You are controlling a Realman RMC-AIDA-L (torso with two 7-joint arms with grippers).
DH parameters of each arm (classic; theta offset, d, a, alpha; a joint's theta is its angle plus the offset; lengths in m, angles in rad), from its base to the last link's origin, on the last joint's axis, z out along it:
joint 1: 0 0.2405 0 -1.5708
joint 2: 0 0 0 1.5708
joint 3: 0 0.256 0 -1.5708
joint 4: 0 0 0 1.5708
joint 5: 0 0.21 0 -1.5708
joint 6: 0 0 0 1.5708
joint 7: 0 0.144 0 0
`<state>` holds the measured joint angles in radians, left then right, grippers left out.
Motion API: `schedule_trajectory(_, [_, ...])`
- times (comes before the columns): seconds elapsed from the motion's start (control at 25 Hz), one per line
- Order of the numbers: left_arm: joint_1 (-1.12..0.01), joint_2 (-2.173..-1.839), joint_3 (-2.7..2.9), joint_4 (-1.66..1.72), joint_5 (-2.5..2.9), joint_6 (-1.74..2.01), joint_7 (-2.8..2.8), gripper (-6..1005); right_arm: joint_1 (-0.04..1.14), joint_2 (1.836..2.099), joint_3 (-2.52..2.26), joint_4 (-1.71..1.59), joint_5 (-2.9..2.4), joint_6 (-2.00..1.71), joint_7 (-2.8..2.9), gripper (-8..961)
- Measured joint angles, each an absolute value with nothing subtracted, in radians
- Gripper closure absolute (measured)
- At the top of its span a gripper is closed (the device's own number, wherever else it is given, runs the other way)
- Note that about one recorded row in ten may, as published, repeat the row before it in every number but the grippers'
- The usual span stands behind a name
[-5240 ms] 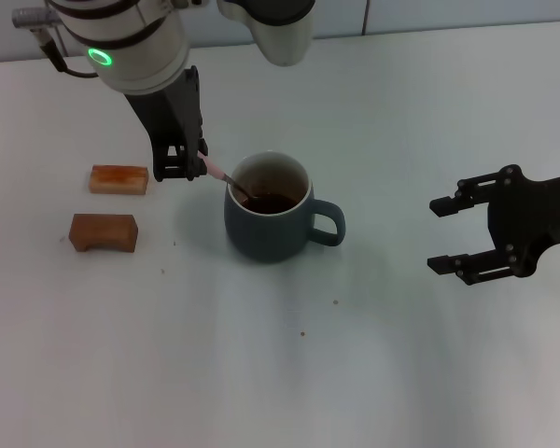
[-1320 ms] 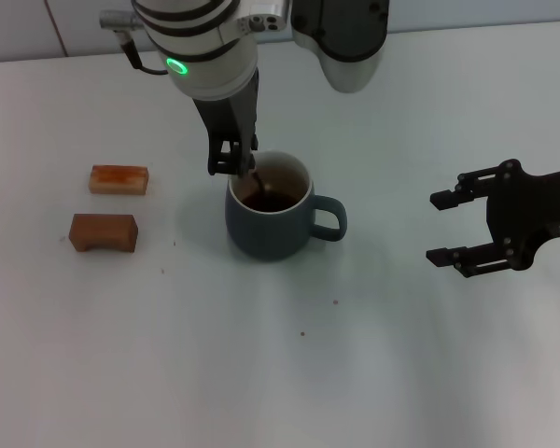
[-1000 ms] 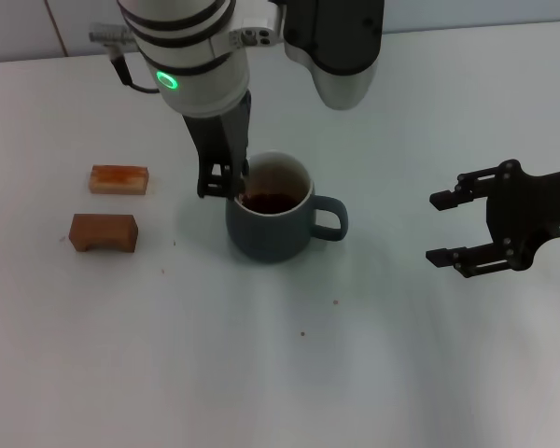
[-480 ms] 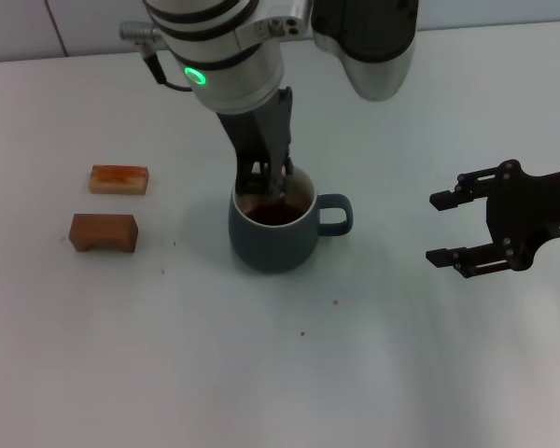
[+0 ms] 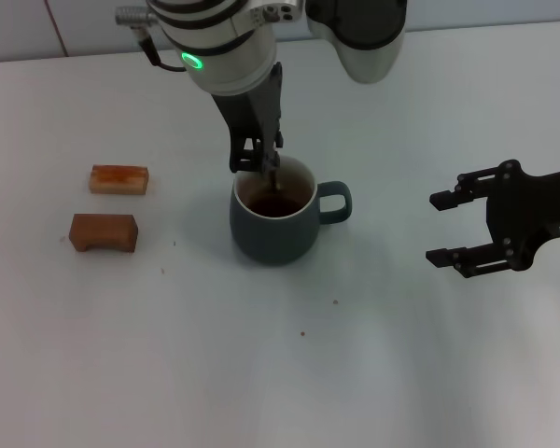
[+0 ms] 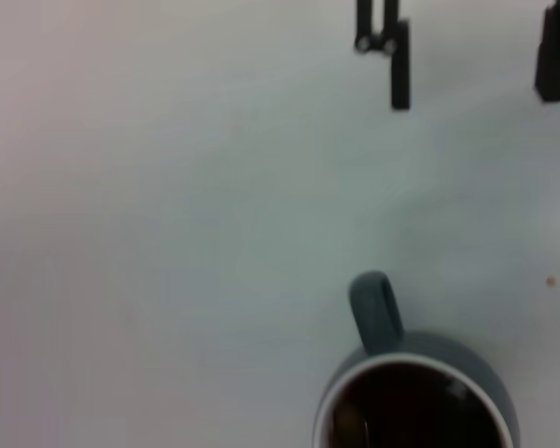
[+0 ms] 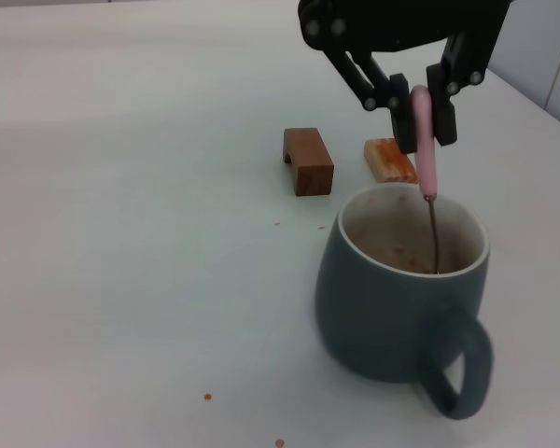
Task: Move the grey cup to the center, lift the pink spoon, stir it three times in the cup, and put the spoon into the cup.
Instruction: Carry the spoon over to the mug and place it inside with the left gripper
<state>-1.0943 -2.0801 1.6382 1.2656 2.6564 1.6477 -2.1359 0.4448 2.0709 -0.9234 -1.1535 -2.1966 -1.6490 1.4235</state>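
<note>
Hanging over the grey cup (image 5: 273, 220), the left hand (image 5: 256, 161) pinches the pink spoon (image 7: 426, 166) by its pale handle, its fingers closed on it. The head view barely separates the spoon from the dark fingers; the right wrist view shows it plainly, its long axis near upright, pink end up between the fingers and the thin metal stem running down past the cream rim into the cup, where the bowl is hidden.

The cup stands on the white bench (image 5: 261, 355) near its middle, with its loop handle pointing toward the robot's right. Dark brown liquid shows in the left wrist view, which looks down past the cup and also catches the other arm's fingers far off. The right wrist view shows instead the stained inner wall.

2 brown wooden blocks (image 5: 119, 179) lie well to the cup's left.

The right hand (image 5: 445, 230) hovers well apart on the right side, fingers spread wide and holding nothing.
</note>
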Motion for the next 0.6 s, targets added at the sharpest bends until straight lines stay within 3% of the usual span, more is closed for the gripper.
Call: schedule_trajectory(0.6, [-1.085,-2.080,1.638,1.274,2.625,1.703,-2.137,716,0.447,2.071,-0.923,-1.154,-2.197,-1.647,1.424,249])
